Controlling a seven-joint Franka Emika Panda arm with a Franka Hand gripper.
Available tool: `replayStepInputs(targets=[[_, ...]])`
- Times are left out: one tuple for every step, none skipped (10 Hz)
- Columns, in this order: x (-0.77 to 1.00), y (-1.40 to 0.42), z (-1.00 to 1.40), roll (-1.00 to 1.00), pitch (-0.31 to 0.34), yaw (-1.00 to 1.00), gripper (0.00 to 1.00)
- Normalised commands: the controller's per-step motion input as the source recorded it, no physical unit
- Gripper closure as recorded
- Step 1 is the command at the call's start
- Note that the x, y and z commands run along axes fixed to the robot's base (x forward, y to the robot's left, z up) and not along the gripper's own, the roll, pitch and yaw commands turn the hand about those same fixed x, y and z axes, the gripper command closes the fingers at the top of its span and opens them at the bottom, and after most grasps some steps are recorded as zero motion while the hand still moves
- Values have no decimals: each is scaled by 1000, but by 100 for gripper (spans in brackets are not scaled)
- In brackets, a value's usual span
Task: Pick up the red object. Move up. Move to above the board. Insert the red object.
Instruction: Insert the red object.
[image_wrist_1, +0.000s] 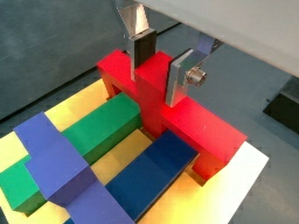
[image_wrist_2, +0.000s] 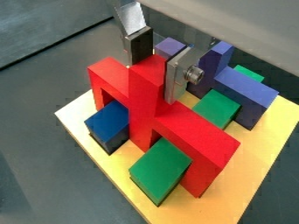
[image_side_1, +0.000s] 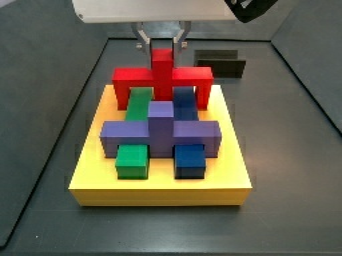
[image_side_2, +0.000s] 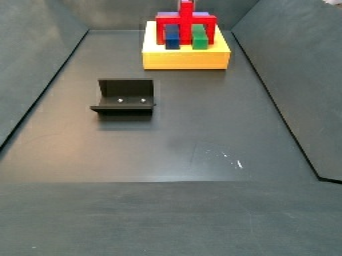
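Observation:
The red object stands upright at one edge of the yellow board, its legs down against the slab. In both wrist views my gripper is shut on its central stem, one silver finger on each side. The side views show the gripper coming down from above onto the red object at the board's far edge. A purple block lies across the board's middle, with a green block and a blue block running under it.
The dark fixture stands on the grey floor apart from the board; it also shows just behind the board as the fixture. Grey walls enclose the floor on the sides.

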Motion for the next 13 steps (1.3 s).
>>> replayStepInputs(targets=[[31,143,34,-271,71,-40,100],[111,140,137,-343,191,-154,100],[100,51,51,-416,309,-197,100],[166,129,114,-500,256,-83,100],[183,154,151,-500,211,-71,100],[157,77,226,-500,121,-14,100],[151,51,180,-334,63,-66,100],[0,46,-94,-257,-94,0,100],[0,17,-140,-243,-76,0,100],[0,0,-189,-197,-14,0,100],[-91,0,-209,-243,-3,0,100],[-100,0,-131,-286,0,0,100],[-180,0,-49,-259,0,0,100]])
